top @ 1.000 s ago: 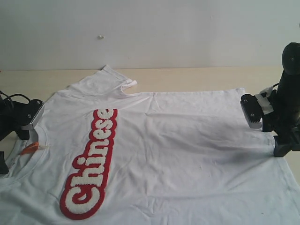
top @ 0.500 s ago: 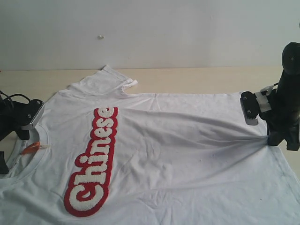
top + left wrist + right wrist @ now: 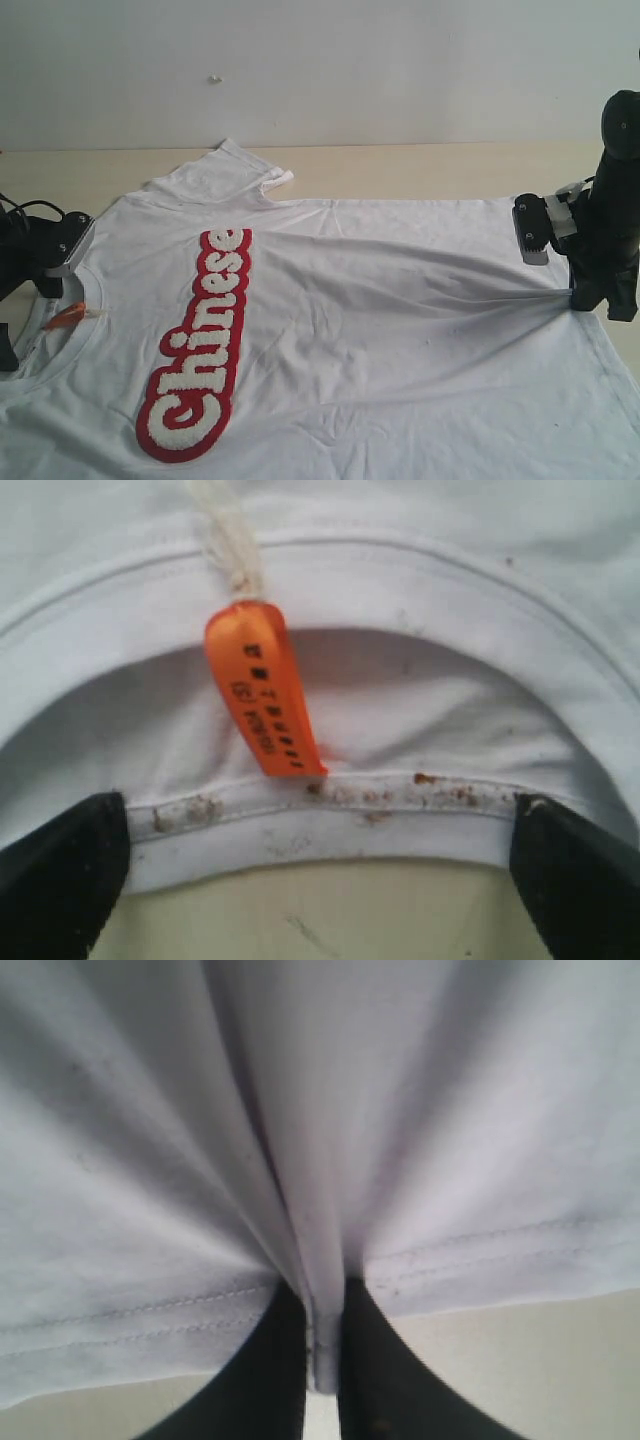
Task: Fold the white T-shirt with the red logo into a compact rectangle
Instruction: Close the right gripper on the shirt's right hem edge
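One end effector (image 3: pixel 320 1305) clamped, white T-shirt (image 3: pixel 400 330) hem bunched

Pale tabletop (image 3: pixel 420 165), white wall (image 3: pixel 400 60)

You're looking at: white T-shirt (image 3: pixel 400 330) soft matt cloth, creased | red logo (image 3: pixel 200 340) fuzzy raised pile | neck tag (image 3: pixel 262 690) glossy orange ribbon | table (image 3: pixel 400 165) smooth, pale, matt | fingers (image 3: pixel 400 1390) matt black
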Robot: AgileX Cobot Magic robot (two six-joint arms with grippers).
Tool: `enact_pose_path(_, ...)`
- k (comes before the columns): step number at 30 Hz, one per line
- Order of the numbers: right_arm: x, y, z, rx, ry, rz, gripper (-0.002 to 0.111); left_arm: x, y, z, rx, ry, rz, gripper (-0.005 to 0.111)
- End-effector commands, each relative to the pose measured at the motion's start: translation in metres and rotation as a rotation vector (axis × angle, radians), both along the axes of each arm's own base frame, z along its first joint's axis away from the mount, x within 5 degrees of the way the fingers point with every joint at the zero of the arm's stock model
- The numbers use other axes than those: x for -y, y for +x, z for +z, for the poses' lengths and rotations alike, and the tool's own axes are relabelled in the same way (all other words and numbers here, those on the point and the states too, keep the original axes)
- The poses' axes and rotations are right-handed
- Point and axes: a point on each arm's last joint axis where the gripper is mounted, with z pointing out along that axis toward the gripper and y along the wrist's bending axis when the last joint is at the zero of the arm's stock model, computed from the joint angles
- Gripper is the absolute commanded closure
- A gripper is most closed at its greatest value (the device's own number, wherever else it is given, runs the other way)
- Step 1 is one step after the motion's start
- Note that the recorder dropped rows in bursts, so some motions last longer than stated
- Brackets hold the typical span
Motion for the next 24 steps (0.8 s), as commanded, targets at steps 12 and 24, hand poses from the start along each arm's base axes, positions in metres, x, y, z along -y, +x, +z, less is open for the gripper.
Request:
enact_pose_path(12, -0.0005, -0.0022, -0.0135, -0.029, 0.008, -0.043, 0.108, -0.001, -0.0068, -0.0144, -0.078, -0.004, 0.008, 0.002)
enact_pose_path(24, 0.0007, 0.0009, -0.0135, 0.005, -0.005, -0.039, 0.108, -0.0007, -0.0062, -0.0144, -0.072, -0.007, 0.011, 0.002)
